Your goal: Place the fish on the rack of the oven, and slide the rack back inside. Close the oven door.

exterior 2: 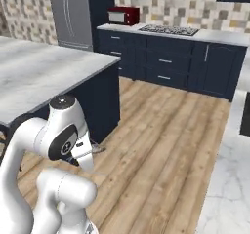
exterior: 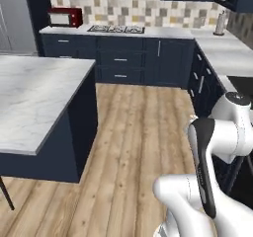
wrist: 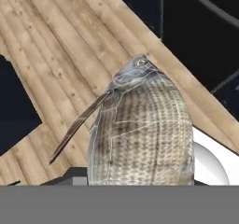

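A: In the left base view, what does the robot have in front of it?

B: The white arm (exterior: 217, 152) rises at five o'clock. The island worktop (exterior: 34, 98) lies at nine o'clock, the red toaster (exterior: 65, 17) at eleven on the far worktop, and the cooktop (exterior: 116, 29) near twelve. Wooden floor (exterior: 133, 132) runs between them.

A: And the right base view?

B: The arm fills seven o'clock. The island worktop sits at ten, the toaster near twelve, the cooktop at one. A pale worktop edge (exterior 2: 229, 179) runs along four o'clock.

A: Where is the fish?

B: In the hand view the fish (wrist: 142, 129) stands up from six o'clock to the centre, head uppermost, one thin fin (wrist: 79, 125) trailing toward eight. The pincer seems to be pinching the fish at its lower end; the fingertips are hidden behind it. Floorboards pass beneath, and dark panels with thin curved lines lie at one o'clock, possibly the oven; it cannot be told.

A: What might go wrong?

B: The fish is held by one end, so a quick swing could make it pivot or slip onto the floor. Released off-centre, it might tip through or off the rack.
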You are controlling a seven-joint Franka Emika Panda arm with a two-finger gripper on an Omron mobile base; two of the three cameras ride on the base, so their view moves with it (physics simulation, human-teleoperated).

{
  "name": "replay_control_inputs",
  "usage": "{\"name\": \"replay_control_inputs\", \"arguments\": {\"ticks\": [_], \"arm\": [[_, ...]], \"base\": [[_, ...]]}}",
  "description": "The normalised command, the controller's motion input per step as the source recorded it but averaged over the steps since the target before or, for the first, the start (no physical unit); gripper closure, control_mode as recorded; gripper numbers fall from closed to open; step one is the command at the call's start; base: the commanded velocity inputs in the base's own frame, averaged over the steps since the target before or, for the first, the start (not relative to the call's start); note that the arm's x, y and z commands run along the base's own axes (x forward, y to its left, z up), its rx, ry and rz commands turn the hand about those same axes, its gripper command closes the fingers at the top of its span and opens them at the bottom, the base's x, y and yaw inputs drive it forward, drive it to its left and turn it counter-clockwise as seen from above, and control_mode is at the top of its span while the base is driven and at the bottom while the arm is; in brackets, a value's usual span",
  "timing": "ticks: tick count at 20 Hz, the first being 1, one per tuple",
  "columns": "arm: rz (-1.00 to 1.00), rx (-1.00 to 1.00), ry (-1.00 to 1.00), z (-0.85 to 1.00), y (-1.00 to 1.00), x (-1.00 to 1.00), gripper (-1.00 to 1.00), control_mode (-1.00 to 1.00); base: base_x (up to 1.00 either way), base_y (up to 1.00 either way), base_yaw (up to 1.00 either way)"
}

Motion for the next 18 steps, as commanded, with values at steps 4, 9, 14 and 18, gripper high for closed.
{"name": "replay_control_inputs", "arguments": {"ticks": [4,9,14,18], "arm": [[0.00,0.00,0.00,0.00,0.00,0.00,1.00,1.00],[0.00,0.00,0.00,0.00,0.00,0.00,1.00,1.00],[0.00,0.00,0.00,0.00,0.00,0.00,1.00,1.00],[0.00,0.00,0.00,0.00,0.00,0.00,1.00,1.00]], "base": [[0.62,0.31,0.54],[0.55,0.43,0.55],[0.44,0.51,0.56],[0.43,0.50,0.54]]}}
